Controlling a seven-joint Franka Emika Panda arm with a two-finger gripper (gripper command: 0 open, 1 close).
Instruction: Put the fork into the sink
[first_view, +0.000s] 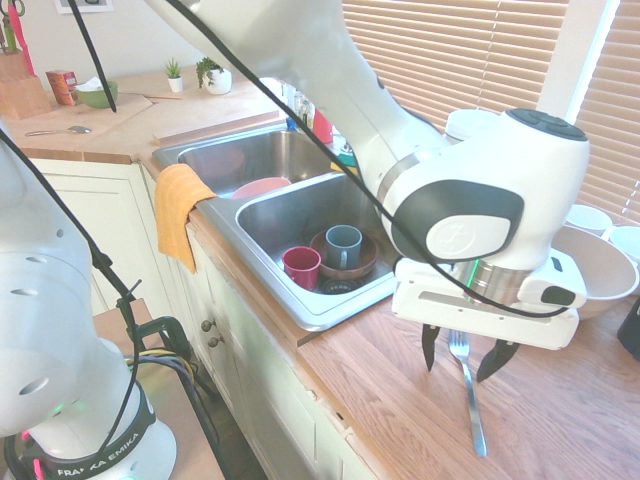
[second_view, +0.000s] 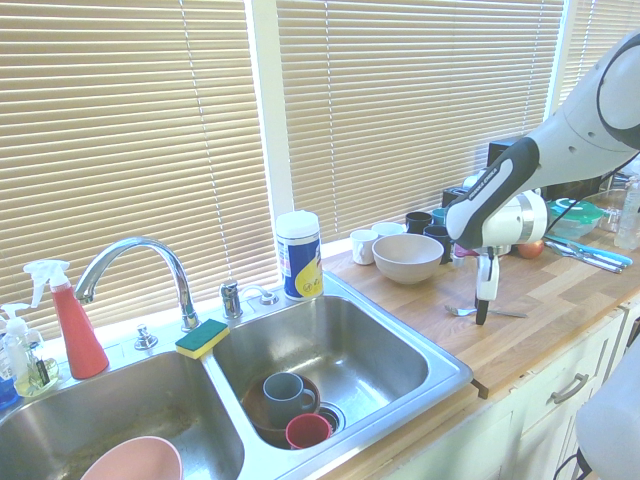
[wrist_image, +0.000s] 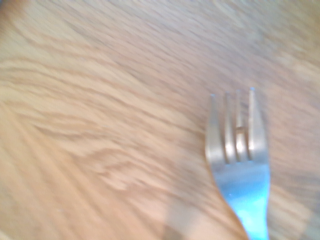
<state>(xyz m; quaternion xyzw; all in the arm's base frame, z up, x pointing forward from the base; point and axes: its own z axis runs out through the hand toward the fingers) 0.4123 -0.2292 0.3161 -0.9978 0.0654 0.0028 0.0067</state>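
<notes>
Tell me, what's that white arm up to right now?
Claw open, astride the fork, not gripping. Fork flat on the wooden counter, right of the sink. Near basin already holds mugs; no obstacle on the path there.

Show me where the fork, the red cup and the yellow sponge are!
fork (first_view: 467, 385), first exterior view, on its handle, lying on the wooden counter.
red cup (first_view: 301, 266), first exterior view, on its side wall, in the sink.
yellow sponge (second_view: 202, 337), second exterior view, on its top face.
</notes>
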